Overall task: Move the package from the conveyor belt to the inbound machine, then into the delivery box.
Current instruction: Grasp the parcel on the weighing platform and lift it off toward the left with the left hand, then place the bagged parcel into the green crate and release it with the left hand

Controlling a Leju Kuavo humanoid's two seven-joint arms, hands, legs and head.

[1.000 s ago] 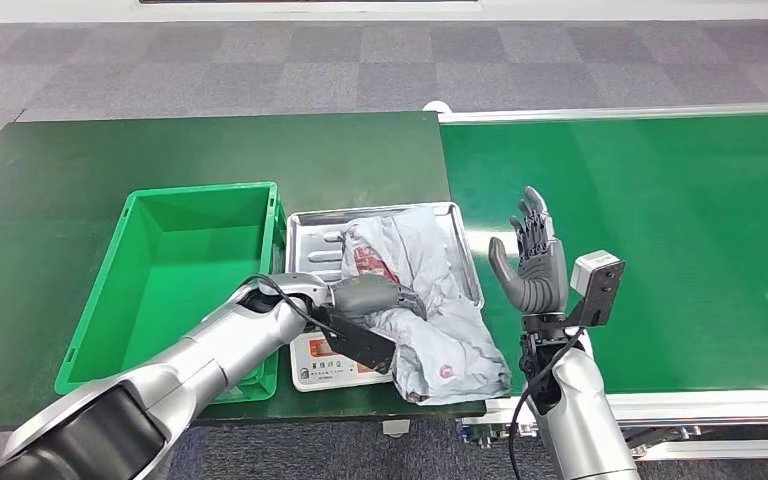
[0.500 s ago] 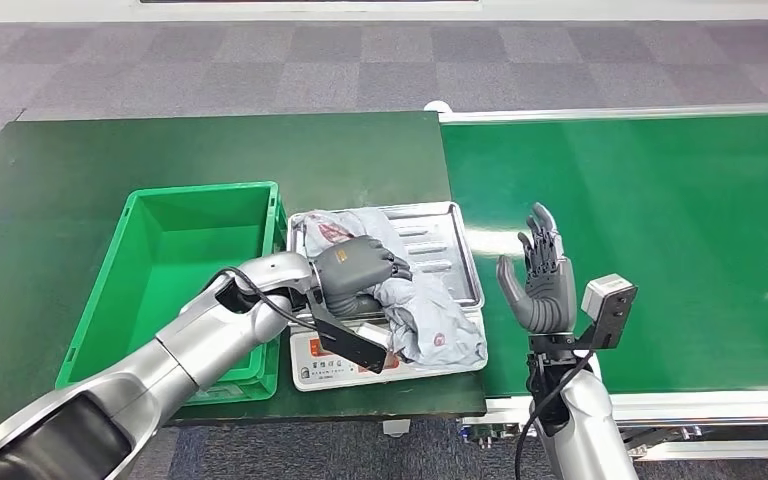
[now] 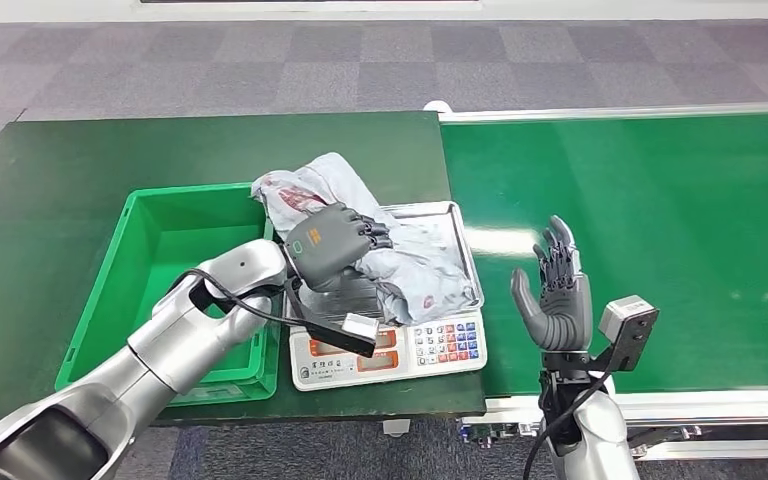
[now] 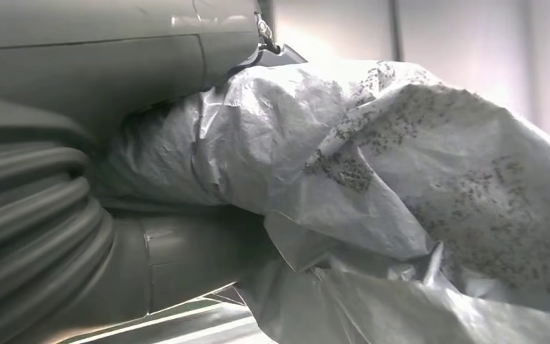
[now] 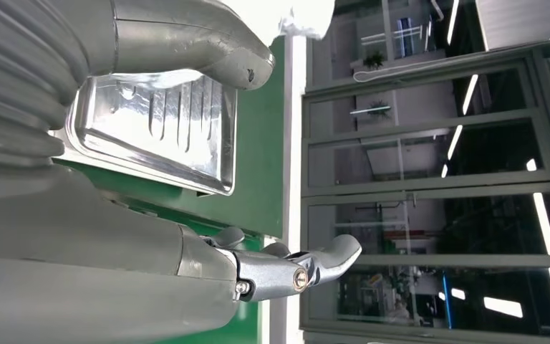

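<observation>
- My left robot hand grips the package, a crumpled grey plastic mailer with red print, fingers wrapped over the top of it
- I take the weighing scale as my landmark: the package is lifted above the scale's steel tray, its upper end hanging past the tray's left edge toward the green bin, its lower end drooping over the tray's right front corner
- From my left wrist camera I see the package bunched tight against the palm, wrinkled grey film with dark speckled print, the thick thumb pressed on one side of it
- The scale's keypad and display face me at its near edge, the keypad uncovered, the display partly covered by my left wrist's camera mount; a black cable from my left forearm runs across just above them
- The green bin sits touching the scale's left side, on the dark green counter
- My right robot hand is to the right of the scale, raised upright over the conveyor belt, fingers apart and extended, palm turned toward the scale, holding nothing
- My right wrist camera shows that robot hand with thumb and fingers well spread, and the steel tray visible between them
- The conveyor belt lies directly right of the scale, its white rail running along the far side
</observation>
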